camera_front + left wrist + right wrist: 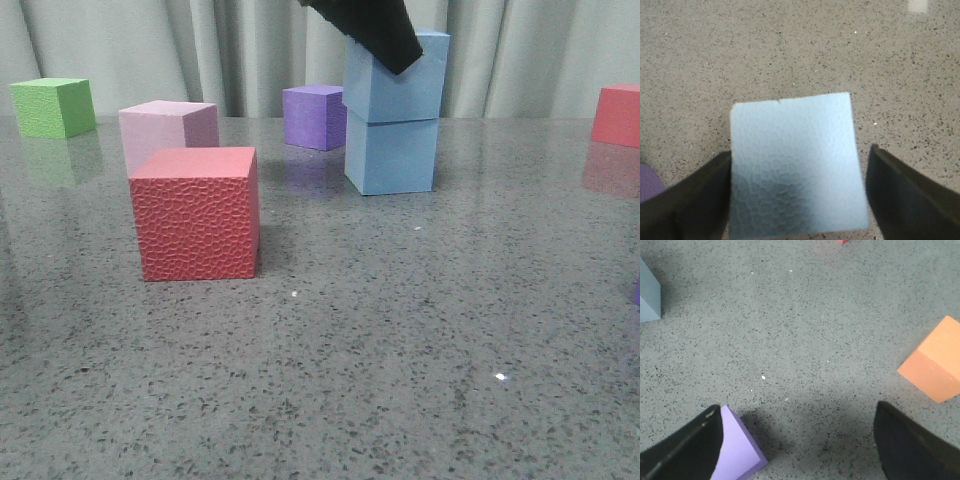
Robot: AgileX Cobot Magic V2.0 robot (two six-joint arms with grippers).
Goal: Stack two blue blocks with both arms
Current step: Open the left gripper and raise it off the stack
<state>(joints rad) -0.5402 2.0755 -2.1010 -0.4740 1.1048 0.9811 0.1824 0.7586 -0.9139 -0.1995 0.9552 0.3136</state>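
- The upper blue block (396,78) sits on the lower blue block (392,152), turned a little so its edges do not line up with the one beneath; the stack stands just right of the purple cube (314,116).
- The left gripper (799,185) straddles the upper block. In its wrist view one finger lies right against the block's side while a sliver of table shows between the block and the other finger, so the grip looks let go or nearly so.
- To finish well, I'd say it should spread wider and rise straight up, with no sideways drag, since a twisted top block could be nudged off.
- The right gripper (797,445) hangs open and empty over bare table (805,340), with a lilac cube (737,450) beside one finger and an orange cube (935,362) further off.
- In front of the purple cube and to its left stand a red textured cube (197,213) and a pink cube (167,128); a green cube (53,106) sits far to the left.
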